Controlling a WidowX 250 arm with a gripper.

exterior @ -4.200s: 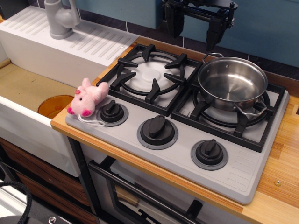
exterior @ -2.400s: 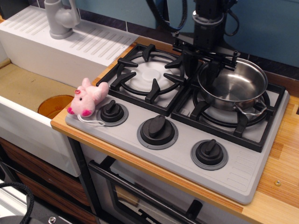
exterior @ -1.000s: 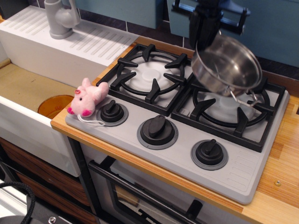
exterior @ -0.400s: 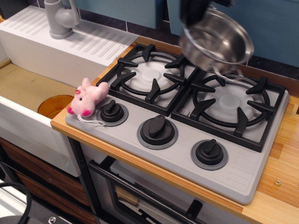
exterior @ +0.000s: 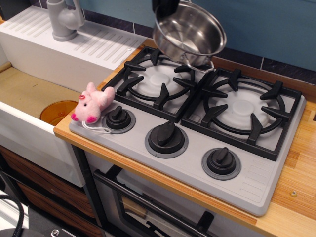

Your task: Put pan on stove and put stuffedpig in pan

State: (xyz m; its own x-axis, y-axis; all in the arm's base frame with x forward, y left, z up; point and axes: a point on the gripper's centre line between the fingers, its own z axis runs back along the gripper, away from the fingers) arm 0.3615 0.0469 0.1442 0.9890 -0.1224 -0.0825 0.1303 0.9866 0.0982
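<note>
A toy kitchen. A grey stove with two black burner grates and three knobs sits in a wooden counter at centre. At 10 o'clock are a white sink with a grey tap and a ribbed drainboard. At 6 o'clock, an oven door handle. Blue wall with dark tiles at 12.
</note>
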